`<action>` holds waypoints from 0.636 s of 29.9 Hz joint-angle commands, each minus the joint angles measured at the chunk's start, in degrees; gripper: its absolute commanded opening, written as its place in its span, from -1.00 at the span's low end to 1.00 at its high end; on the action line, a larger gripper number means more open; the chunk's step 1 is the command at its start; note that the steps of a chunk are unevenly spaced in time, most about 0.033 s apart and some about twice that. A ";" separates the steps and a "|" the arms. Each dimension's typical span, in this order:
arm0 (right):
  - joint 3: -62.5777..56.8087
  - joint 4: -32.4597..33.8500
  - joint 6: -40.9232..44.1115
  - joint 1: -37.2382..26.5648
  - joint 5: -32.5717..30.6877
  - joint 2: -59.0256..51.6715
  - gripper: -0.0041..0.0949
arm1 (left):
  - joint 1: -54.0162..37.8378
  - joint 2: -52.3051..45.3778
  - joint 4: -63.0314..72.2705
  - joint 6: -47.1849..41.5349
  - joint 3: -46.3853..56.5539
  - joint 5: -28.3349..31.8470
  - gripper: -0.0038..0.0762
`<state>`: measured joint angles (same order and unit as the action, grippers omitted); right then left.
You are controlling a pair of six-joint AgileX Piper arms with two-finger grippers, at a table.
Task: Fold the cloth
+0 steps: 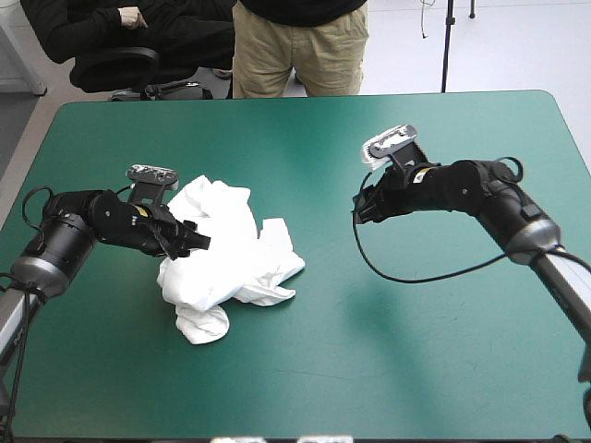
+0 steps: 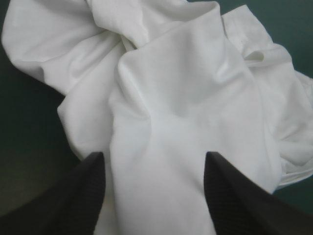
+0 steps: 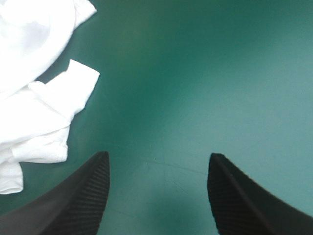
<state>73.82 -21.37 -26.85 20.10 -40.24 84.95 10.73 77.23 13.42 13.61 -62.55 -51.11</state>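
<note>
White and crumpled, the T-shirt lies heaped left of centre on the teal-green cover. Only the wrist views show us both claws parted — the left gripper with 2 fingers astride the cloth, the right gripper over bare cover beside it.
</note>
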 commanded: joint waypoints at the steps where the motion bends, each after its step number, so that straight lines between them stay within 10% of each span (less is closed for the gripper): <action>1: 1.64 2.83 2.57 -0.12 0.65 -8.83 0.22 | 0.17 -1.78 1.01 -0.21 -1.87 2.39 0.17; 19: -25.48 19.54 23.82 -0.72 6.75 -36.47 0.22 | 0.17 0.13 0.81 -0.21 -1.87 3.63 0.21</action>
<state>49.94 -2.46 -4.83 19.64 -37.86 50.93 10.73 77.70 13.35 13.61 -62.55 -49.59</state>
